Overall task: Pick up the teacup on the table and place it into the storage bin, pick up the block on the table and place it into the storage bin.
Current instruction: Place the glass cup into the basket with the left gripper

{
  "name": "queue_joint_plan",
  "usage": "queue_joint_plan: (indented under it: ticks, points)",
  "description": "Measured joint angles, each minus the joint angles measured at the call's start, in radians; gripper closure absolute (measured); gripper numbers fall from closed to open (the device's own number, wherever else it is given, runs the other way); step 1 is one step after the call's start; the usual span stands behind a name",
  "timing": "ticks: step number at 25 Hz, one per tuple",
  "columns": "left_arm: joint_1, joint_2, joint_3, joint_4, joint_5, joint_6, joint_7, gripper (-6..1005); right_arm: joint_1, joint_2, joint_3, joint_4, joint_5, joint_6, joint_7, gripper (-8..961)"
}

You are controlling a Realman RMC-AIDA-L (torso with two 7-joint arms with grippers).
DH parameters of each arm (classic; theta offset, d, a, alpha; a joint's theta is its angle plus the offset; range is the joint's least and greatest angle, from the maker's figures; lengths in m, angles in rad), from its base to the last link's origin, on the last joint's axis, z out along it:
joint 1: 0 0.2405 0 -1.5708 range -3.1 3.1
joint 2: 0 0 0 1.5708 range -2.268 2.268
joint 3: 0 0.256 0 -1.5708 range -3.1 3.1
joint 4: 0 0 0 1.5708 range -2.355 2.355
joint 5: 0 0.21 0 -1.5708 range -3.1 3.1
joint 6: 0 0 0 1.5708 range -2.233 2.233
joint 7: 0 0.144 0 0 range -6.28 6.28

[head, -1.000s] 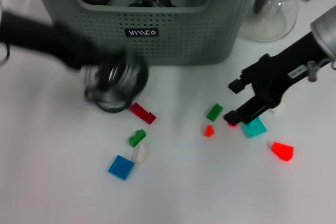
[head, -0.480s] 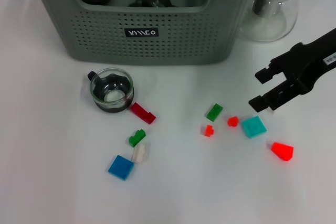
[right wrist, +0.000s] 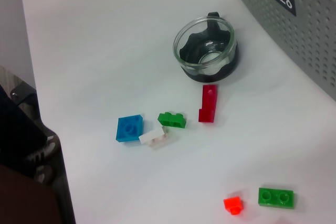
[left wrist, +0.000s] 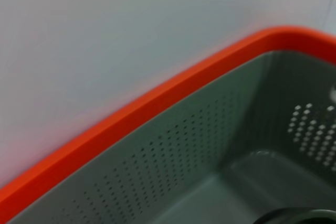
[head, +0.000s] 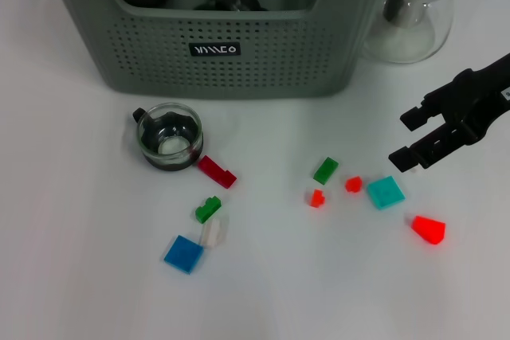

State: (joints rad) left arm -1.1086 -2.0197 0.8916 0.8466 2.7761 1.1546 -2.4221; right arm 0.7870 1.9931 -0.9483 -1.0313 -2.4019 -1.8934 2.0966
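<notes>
Teacup: I see a small clear glass teacup [head: 168, 136] with a black base and handle, upright on the white table [head: 80, 260], just before the bin.
Bin: large grey-green perforated plastic storage bin [head: 239, 53], upright, black label facing me.
Blocks: small coloured blocks [head: 325, 170] lie scattered, some beside the teacup.

**Open table around the cup, clutter lower down**

The glass teacup [head: 168, 136] has bare table on its left and front-left; a dark red block [head: 216, 171] touches its right. The storage bin [head: 239, 53] walls off the far side. Right gripper [head: 410, 138] hangs open above a teal block [head: 385, 193].
</notes>
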Motion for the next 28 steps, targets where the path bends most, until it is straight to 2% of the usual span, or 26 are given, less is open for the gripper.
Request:
queue_joint_plan:
  ticks: [5, 10, 20, 28]
  points:
    - [-0.039, -0.017, 0.008, -0.106, 0.073, -0.088, -0.007, 940, -0.001, 0.002, 0.001, 0.004, -0.001, 0.005, 0.002, 38]
    - [-0.042, -0.035, 0.073, -0.154, 0.079, -0.151, -0.026, 939, -0.003, 0.006, -0.005, 0.006, -0.002, 0.011, 0.002, 38]
    - [-0.037, -0.062, 0.155, -0.176, 0.081, -0.185, -0.038, 937, -0.004, 0.012, -0.005, 0.026, -0.027, 0.028, -0.009, 39]
    - [-0.035, -0.067, 0.196, -0.177, 0.082, -0.187, -0.031, 935, -0.002, 0.012, -0.005, 0.03, -0.028, 0.029, -0.01, 39]
